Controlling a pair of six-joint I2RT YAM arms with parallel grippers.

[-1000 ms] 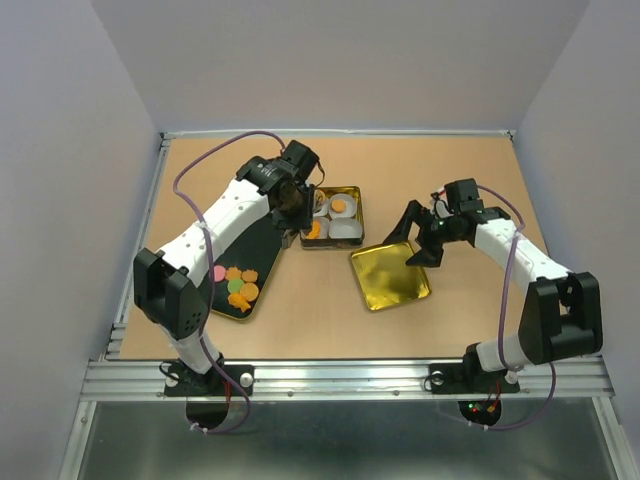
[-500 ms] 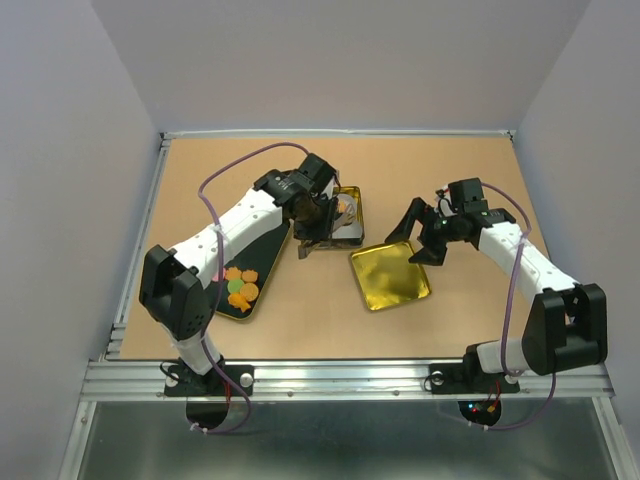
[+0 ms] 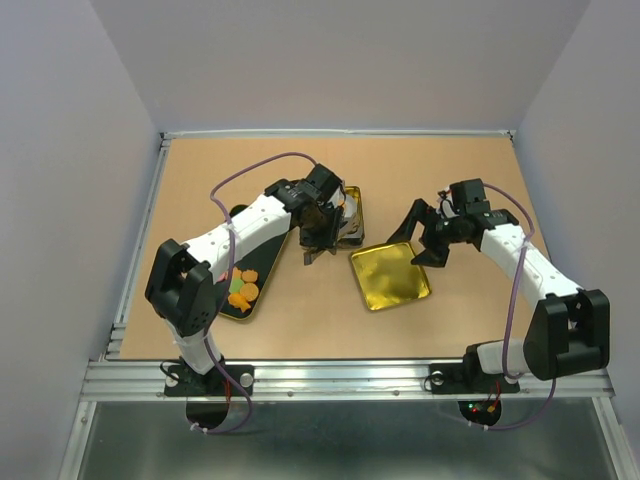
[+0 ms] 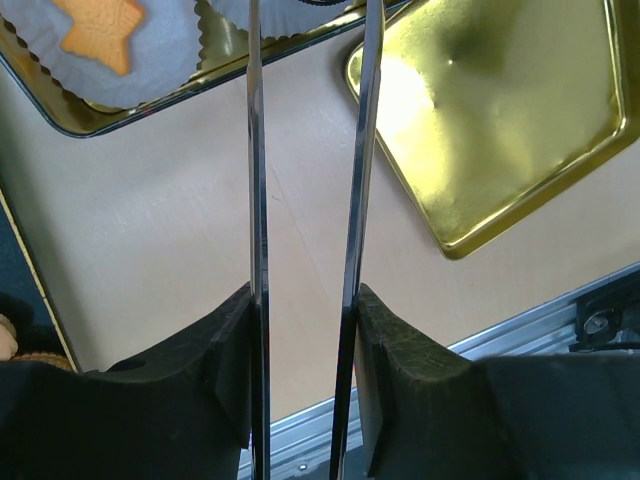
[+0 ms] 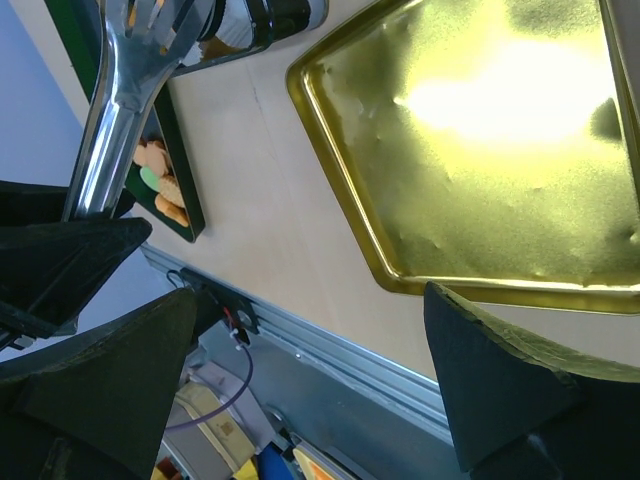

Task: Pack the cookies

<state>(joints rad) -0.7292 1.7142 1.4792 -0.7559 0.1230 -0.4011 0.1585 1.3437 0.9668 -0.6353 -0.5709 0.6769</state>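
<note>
Tan tabletop: most cookies wait on the dark tray, three in the tin. With left pincer pinching tongs, right pincer spread, a slack squeeze could drop one.

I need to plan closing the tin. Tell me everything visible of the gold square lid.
The gold lid is a shiny, metal-looking square with rounded corners and a low raised rim. It lies flat, hollow side up and empty, turned slightly askew, on the table just near-right of the open tin. The open right tool hangs at its far corner; they do not touch.
</note>
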